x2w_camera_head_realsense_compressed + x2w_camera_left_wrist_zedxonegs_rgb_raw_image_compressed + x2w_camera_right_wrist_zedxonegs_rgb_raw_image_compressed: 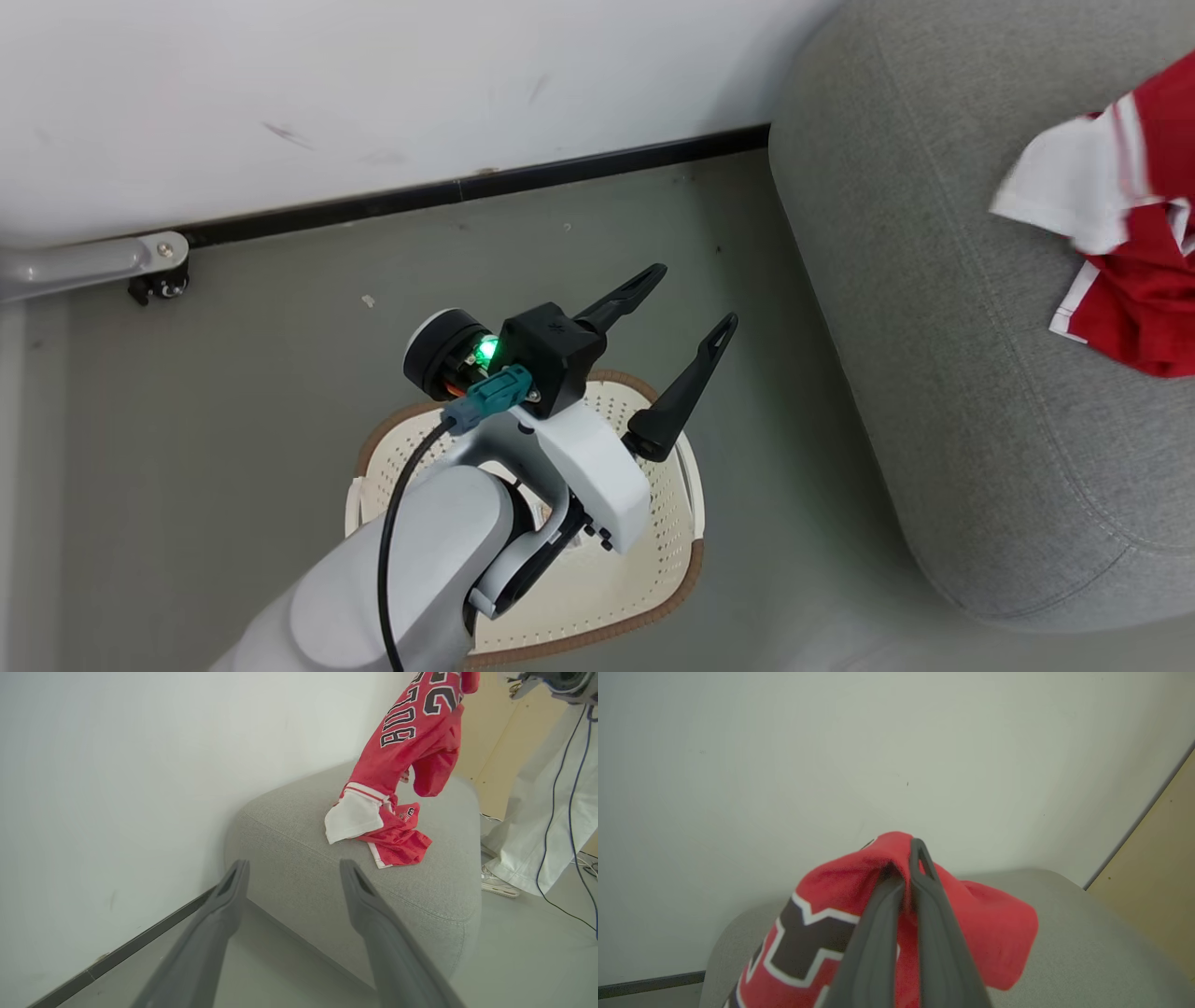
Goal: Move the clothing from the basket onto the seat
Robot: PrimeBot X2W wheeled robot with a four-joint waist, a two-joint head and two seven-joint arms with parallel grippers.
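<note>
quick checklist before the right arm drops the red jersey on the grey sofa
1. Right gripper shut on the red black-lettered jersey: ok.
2. Jersey hanging above the grey fabric sofa: ok.
3. Left gripper open, holding nothing: ok.
4. Cream perforated plastic basket emptied: cannot tell, the left arm hides part.
5. Person's white-trousered leg apart from the jersey: ok.

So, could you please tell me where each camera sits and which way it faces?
Head: high up, facing down at the basket and floor; left arm and open left hand show.
Left wrist: along its open fingers toward the sofa and clothing.
Right wrist: along the right hand, shut on a jersey, toward the wall.
All share the sofa.
</note>
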